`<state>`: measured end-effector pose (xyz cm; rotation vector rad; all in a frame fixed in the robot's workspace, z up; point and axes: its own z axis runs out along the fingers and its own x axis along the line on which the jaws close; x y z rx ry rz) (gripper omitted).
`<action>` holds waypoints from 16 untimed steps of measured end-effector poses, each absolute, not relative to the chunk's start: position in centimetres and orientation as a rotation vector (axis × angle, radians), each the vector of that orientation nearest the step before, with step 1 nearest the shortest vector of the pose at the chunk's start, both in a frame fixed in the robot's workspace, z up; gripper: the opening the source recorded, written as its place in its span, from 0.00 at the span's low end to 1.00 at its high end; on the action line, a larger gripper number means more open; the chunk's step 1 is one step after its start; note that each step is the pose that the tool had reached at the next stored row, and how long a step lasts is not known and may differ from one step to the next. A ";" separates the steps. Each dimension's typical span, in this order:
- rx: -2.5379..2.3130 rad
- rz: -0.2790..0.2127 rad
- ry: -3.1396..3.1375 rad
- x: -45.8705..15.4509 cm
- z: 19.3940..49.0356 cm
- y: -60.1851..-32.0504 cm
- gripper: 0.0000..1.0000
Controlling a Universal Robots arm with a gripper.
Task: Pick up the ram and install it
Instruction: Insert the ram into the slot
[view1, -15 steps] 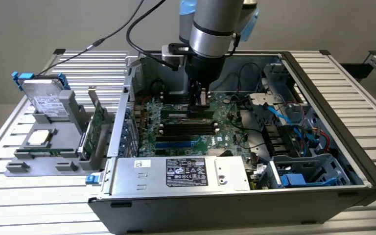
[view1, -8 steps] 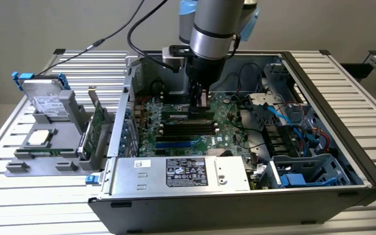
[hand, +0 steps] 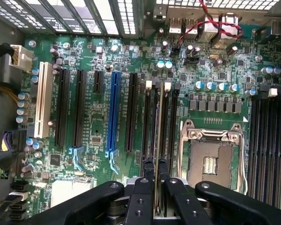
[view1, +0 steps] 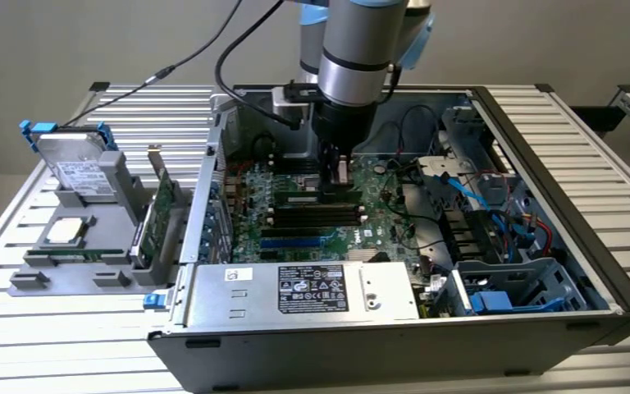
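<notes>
Ram (hand: 157,136): seen edge-on, clamped btw the gripper (hand: 155,165) fingers, lined up along the DIMM slots (hand: 169,122) just beside the CPU socket (hand: 210,159). Seated or not: cannot tell. Gripper (view1: 338,174) sits low inside the case (view1: 577,246), over the mobo (view1: 293,226). Drive (view1: 79,168) & card (view1: 162,215) stand in a holder (view1: 42,267) on the table (view1: 30,345), on the exterior view's left of the case

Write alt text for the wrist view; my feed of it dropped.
The gripper clamps the ram edge-on over the memory slots of a green motherboard. An empty processor socket lies beside those slots, and long expansion slots, one blue, on their other side.
</notes>
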<state>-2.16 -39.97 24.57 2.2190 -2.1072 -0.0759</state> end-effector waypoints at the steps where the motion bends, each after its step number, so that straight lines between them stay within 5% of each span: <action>1: 2.221 -0.072 -2.109 -2.2 24.4 -40.0 0.14; 16: 2.228 -0.059 -2.110 -2.4 23.5 -40.2 0.14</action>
